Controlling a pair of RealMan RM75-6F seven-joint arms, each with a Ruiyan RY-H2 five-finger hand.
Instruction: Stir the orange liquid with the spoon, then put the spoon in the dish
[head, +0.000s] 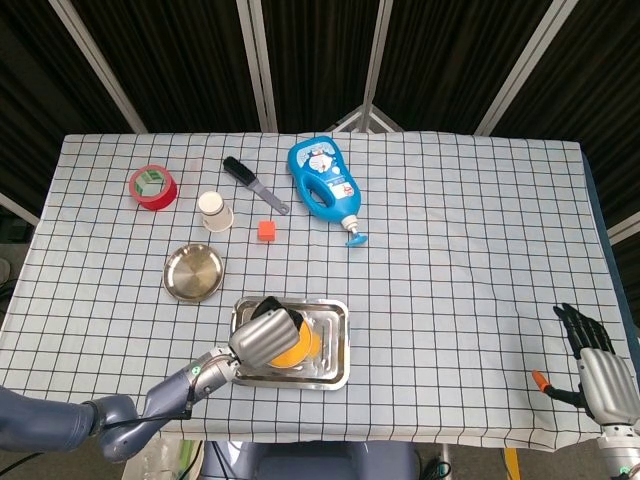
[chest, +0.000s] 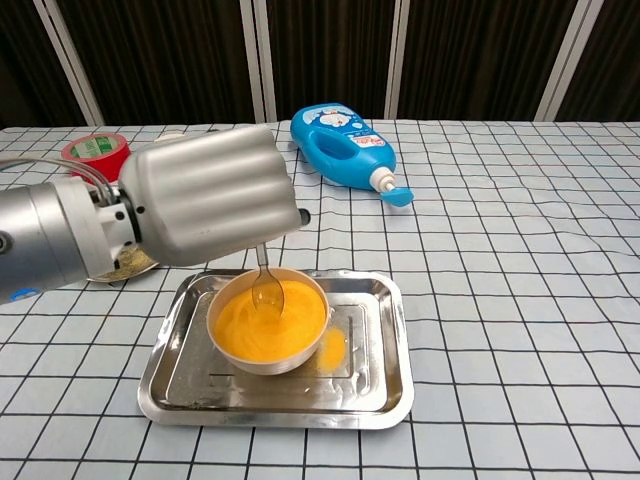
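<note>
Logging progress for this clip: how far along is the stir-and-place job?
Mid-stir. The left hand holds the spoon, its tip in the orange liquid in the bowl on the tray. Left to do: putting the spoon in the round dish. The right hand is idle.

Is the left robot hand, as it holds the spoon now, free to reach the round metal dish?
Probably yes: the dish lies close beside the left robot hand, with only bare cloth between them.
</note>
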